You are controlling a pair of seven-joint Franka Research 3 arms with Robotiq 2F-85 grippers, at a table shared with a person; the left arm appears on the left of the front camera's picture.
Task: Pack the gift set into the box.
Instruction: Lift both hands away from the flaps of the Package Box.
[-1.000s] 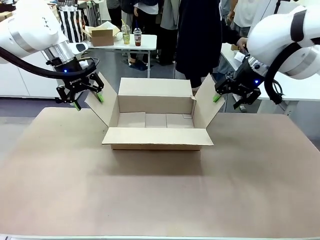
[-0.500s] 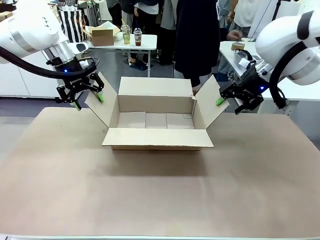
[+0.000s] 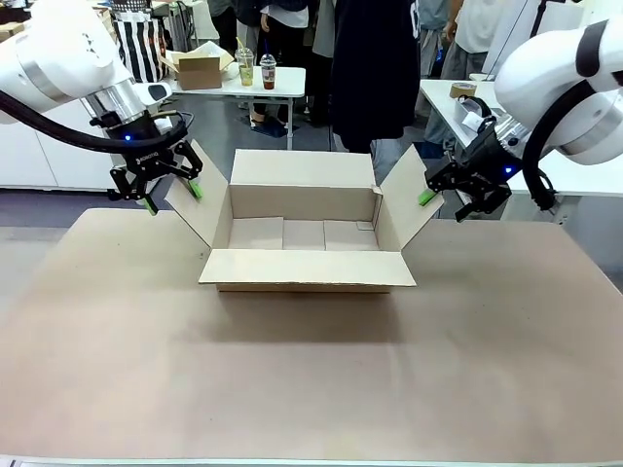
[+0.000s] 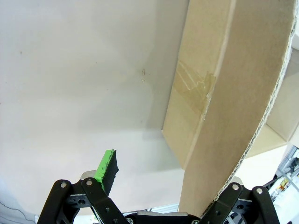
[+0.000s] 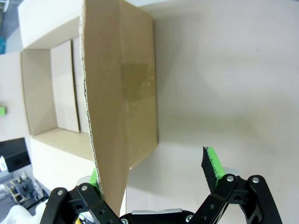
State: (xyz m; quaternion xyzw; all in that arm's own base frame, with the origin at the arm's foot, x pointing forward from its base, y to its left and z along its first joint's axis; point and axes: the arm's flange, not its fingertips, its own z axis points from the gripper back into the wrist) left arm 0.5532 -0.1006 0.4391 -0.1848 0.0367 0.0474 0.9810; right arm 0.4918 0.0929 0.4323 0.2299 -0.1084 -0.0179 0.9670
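Two grippers stand spread wide, one at each side flap of the box (image 3: 302,199). The box sits on the table (image 3: 311,370), toward its far side, with all four flaps folded out and its inner floor panels showing.

The left gripper (image 3: 172,197) straddles the upper edge of the left flap (image 3: 201,216). In the left wrist view that gripper (image 4: 168,184) has one green pad (image 4: 106,169) well apart from the flap (image 4: 233,93), with bare table between them; the other finger is hidden behind the cardboard. A patch of clear tape (image 4: 194,86) crosses the box's corner there.

The right gripper (image 3: 446,204) straddles the right flap (image 3: 404,209) the same way. In the right wrist view its (image 5: 154,172) fingers are open, one pad (image 5: 212,164) apart from the flap (image 5: 117,93), the other just beside the flap's inner face; I cannot tell if it touches. A square of tape (image 5: 136,81) shows on the box's side wall, below this flap.

Small white lettering on the left gripper's black body is too small to read.
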